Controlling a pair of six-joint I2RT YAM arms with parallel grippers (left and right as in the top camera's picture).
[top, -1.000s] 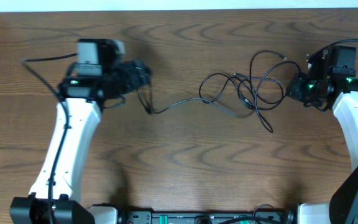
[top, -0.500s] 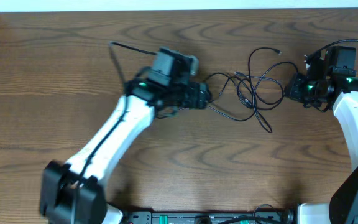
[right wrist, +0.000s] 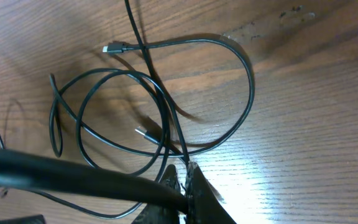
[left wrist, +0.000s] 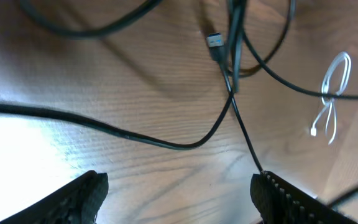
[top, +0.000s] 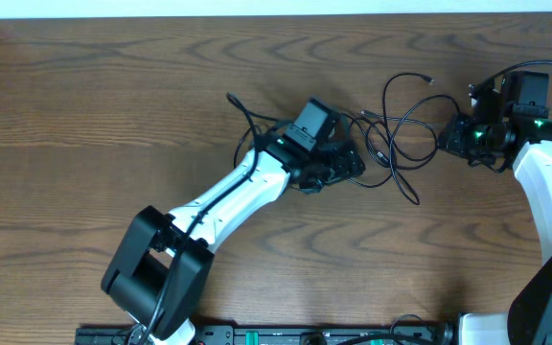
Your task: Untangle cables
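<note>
left fingers (left wrist: 79, 198) mostly cut off, over cables (left wrist: 235, 25).

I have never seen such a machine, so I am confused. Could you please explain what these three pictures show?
Two robot arms stand at a wooden table. One picture looks down from above; the other two come from a camera on each wrist. Thin black cables lie tangled on the table, with a small white cable near them. The left end effector is open above the cables, holding nothing. The right end effector appears shut on one of the black cables.
</note>
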